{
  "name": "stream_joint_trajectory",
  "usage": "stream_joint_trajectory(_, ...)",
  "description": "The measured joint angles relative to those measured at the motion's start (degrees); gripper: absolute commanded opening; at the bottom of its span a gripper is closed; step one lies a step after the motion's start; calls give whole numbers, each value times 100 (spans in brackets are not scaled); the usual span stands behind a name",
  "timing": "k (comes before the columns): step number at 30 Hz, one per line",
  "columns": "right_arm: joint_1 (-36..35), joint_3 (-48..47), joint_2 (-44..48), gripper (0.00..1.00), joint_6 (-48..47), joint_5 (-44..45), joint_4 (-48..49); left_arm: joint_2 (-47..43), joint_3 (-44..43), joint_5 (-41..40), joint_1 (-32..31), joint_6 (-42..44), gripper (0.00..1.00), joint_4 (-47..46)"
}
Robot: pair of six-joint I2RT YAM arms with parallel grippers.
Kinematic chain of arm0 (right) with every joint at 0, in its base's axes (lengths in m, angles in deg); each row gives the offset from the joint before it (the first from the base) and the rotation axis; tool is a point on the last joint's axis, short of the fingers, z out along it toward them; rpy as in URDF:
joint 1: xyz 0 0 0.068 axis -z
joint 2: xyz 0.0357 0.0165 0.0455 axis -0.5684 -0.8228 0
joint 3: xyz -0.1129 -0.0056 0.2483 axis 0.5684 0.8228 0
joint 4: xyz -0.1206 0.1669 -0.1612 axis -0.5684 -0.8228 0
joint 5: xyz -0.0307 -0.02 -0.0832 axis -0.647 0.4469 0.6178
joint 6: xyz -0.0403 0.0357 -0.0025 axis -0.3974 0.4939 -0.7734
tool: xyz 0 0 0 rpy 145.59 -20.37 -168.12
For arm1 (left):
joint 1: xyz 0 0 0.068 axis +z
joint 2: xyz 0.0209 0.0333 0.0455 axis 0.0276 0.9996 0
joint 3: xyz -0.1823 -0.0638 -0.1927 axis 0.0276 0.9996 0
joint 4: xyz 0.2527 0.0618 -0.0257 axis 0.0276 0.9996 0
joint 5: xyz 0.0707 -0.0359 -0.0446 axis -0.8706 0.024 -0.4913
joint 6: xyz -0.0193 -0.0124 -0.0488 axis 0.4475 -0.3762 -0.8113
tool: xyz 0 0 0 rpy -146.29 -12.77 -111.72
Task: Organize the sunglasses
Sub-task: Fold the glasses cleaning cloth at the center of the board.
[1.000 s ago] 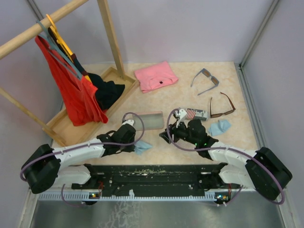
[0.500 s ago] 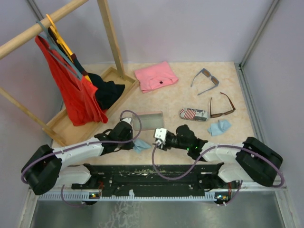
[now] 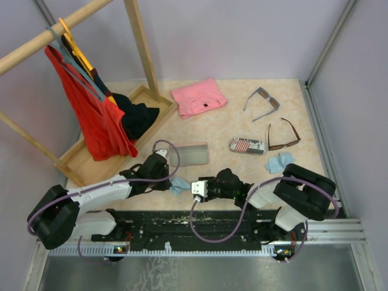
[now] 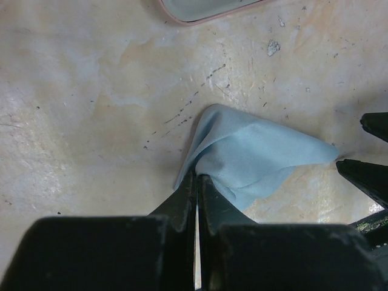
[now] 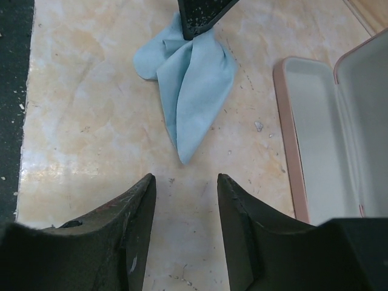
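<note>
The grey-blue sunglasses lie at the back right, and the brown sunglasses lie just nearer, beside the flag-patterned case. Neither gripper is near them. My left gripper is shut on a corner of a light blue cloth that lies on the table. My right gripper is open and empty, low over the table, pointing at the cloth's other end. Its fingertips show at the right edge of the left wrist view.
An open pink case lies just behind the cloth and also shows in the right wrist view. A second blue cloth lies at the right. A folded pink garment, a wooden tray and a clothes rack stand at the back left.
My right arm has moved down and slightly left to the cloth in front of the open pink case. My left gripper has stayed on the cloth.
</note>
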Motion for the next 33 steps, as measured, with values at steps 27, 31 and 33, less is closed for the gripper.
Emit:
stream_joint_trajectory(27, -85, -518, -708, 30, -219, 138, 98, 2, 22, 170, 90, 55, 0, -44)
stream_joint_trajectory(31, -85, -564, -750, 20, -208, 142, 42, 2, 22, 186, 90, 61, 0, -46)
stream_joint_trajectory(33, -87, -568, -756, 15, -205, 142, 20, 2, 24, 190, 90, 63, 0, -48)
